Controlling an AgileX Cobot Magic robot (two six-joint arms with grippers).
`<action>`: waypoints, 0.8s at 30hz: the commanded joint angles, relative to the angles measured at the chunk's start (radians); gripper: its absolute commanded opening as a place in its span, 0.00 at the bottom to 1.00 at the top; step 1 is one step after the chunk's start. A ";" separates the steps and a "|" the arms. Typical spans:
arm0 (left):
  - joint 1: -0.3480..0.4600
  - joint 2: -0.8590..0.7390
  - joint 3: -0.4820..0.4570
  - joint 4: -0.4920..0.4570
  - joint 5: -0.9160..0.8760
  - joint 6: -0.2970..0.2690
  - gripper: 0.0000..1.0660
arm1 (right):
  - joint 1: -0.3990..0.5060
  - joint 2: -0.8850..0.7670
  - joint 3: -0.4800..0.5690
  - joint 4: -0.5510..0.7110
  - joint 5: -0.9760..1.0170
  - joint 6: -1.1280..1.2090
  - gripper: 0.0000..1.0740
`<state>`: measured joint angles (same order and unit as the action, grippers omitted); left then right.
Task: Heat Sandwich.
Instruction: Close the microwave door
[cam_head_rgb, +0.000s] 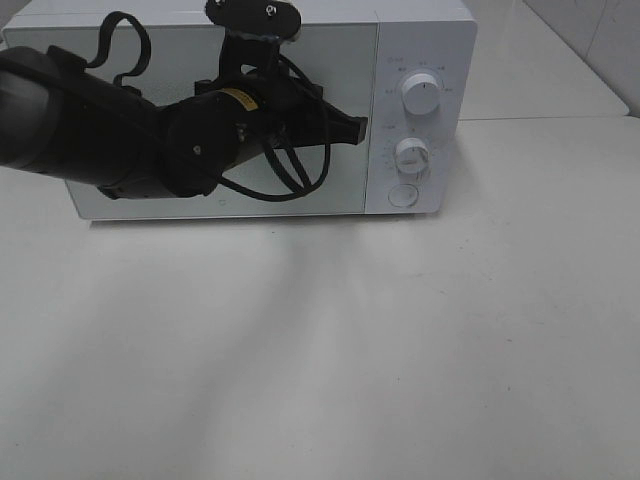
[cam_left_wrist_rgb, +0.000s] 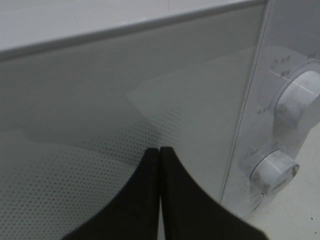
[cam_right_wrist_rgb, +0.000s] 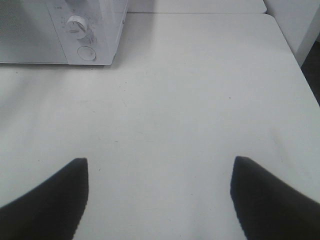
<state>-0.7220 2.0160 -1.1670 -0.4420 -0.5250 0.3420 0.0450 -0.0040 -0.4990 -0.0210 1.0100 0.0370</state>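
sandwich: seen in no view, so its place cannot be told. left gripper (cam_left_wrist_rgb: 159, 152), fingers pressed together on nothing, points at the closed microwave (cam_head_rgb: 430, 40) door near its right edge. only that wrist view shows the door's dotted mesh. right gripper (cam_right_wrist_rgb: 160, 160) gapes, holding nothing, over the table (cam_right_wrist_rgb: 200, 75), with wide room around.

Microwave at the table's 12 o'clock side, one arm across its door.

The white box-shaped microwave oven (cam_head_rgb: 330, 60) stands on the flat white table (cam_head_rgb: 320, 350). Its large white round knob (cam_head_rgb: 420, 95) sits at 3 o'clock of the door, with a smaller white knob (cam_head_rgb: 411, 155) at its 6 o'clock and a white round push-button (cam_head_rgb: 402, 195) below that. The black left gripper (cam_head_rgb: 358, 128) reaches from 9 o'clock in front of the door, near the knobs. The black right gripper (cam_right_wrist_rgb: 160, 162) hangs over the table, well apart from the microwave.
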 joint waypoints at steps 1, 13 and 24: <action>0.018 -0.035 -0.008 -0.045 0.004 0.000 0.00 | -0.007 -0.027 0.000 0.002 -0.016 0.001 0.69; -0.030 -0.155 0.105 -0.045 0.122 -0.002 0.00 | -0.007 -0.027 0.000 0.002 -0.016 0.001 0.69; -0.038 -0.239 0.125 -0.045 0.533 -0.002 0.23 | -0.007 -0.027 0.000 0.002 -0.016 0.001 0.69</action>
<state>-0.7580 1.7950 -1.0450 -0.4830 -0.0220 0.3440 0.0450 -0.0040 -0.4990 -0.0210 1.0100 0.0370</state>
